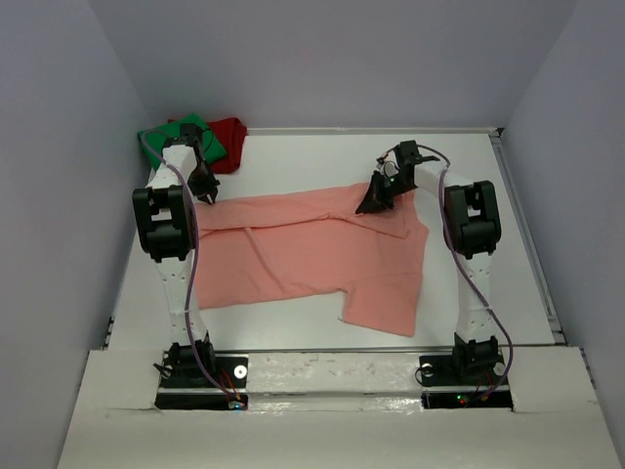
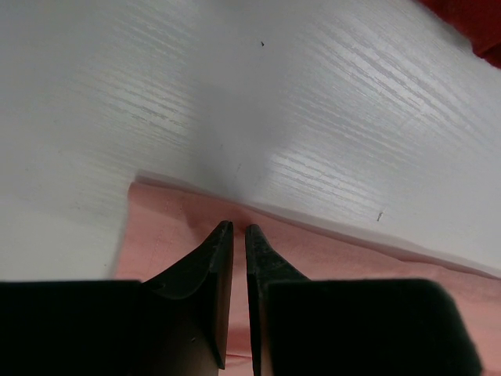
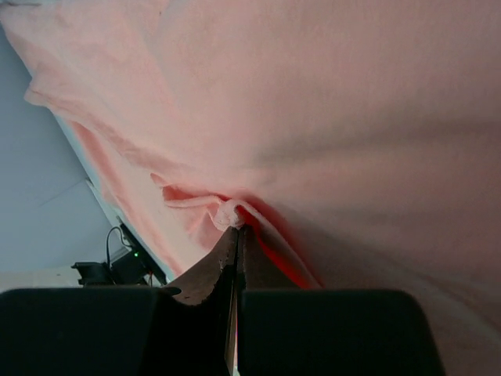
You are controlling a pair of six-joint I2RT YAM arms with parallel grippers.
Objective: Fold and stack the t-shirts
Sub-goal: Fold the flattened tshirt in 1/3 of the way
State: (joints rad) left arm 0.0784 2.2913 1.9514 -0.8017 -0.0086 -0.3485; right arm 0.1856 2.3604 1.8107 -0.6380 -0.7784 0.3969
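Observation:
The salmon-pink t-shirt [image 1: 312, 256] lies spread and partly creased across the middle of the table. My left gripper [image 1: 207, 195] is at its far left corner. In the left wrist view, the gripper [image 2: 236, 227] has its jaws almost together on the pink cloth [image 2: 156, 231] close to its edge. My right gripper [image 1: 375, 202] is at the shirt's far right part. In the right wrist view, the gripper [image 3: 237, 229] is shut on a small bunch of the cloth [image 3: 313, 94], which drapes up around it. The bright green t-shirt [image 1: 200, 132] and the dark red t-shirt [image 1: 230, 143] lie bunched at the far left corner.
The white table [image 1: 469, 283] has a raised rim along its right side [image 1: 527, 244] and walls close on the left, back and right. The dark red shirt's edge shows at the top right of the left wrist view [image 2: 470, 19]. Both arm bases stand at the near edge.

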